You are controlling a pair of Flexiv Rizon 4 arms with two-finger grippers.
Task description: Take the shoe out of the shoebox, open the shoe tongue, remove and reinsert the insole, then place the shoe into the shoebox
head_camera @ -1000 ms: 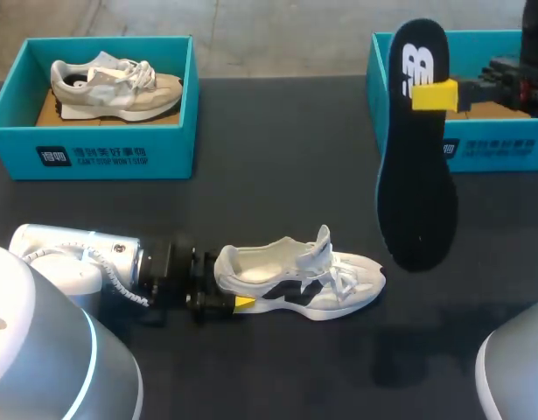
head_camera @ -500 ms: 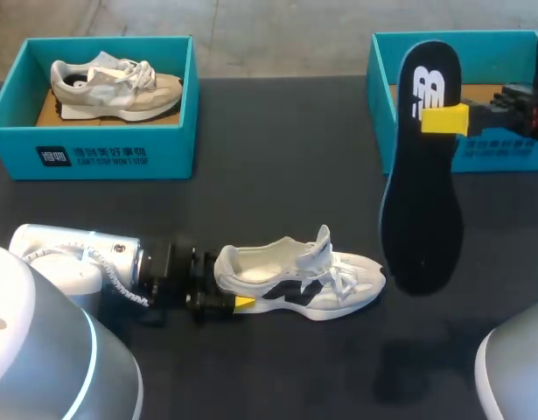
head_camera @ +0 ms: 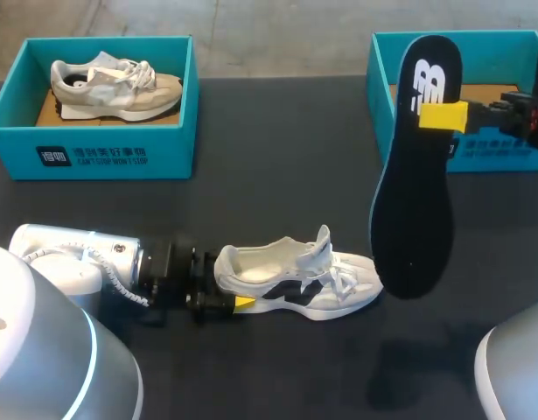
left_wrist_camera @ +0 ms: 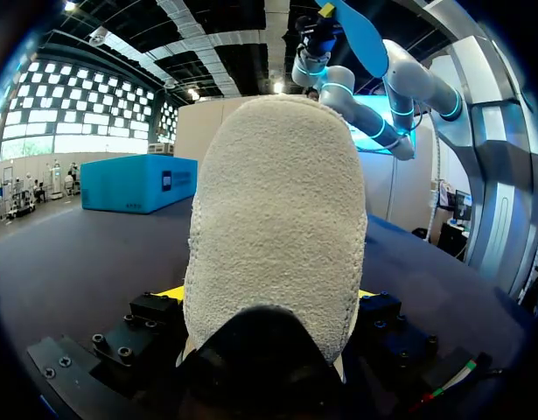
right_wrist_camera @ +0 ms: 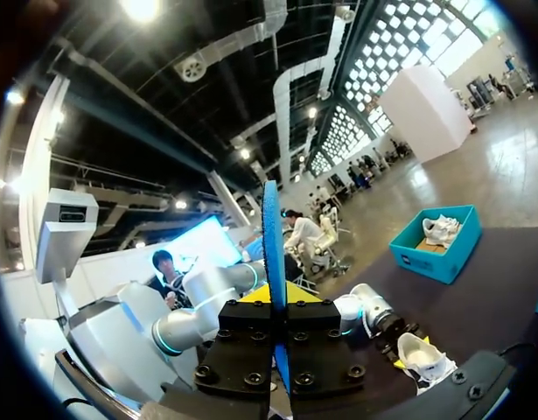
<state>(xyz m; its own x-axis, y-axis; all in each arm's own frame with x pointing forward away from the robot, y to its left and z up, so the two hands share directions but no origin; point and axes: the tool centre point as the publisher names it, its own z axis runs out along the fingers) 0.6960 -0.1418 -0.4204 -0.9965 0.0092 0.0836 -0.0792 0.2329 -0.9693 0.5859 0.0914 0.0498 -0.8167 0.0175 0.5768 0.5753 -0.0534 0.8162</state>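
– Lower now, that insole [head_camera: 415, 201]: it's sunk and tipped its free end toward the shoe [head_camera: 295, 280], lying near-centre on the counter [head_camera: 277, 175].
– Right pincer [head_camera: 443, 116] clamped on it, left pincer [head_camera: 229, 297] clamped on the heel. Reinserting, I'd say; next, feed the toe end into the opening.
– Shoebox [head_camera: 496, 149] far right; another box [head_camera: 94, 153], holding a beige shoe [head_camera: 115, 87], far left.
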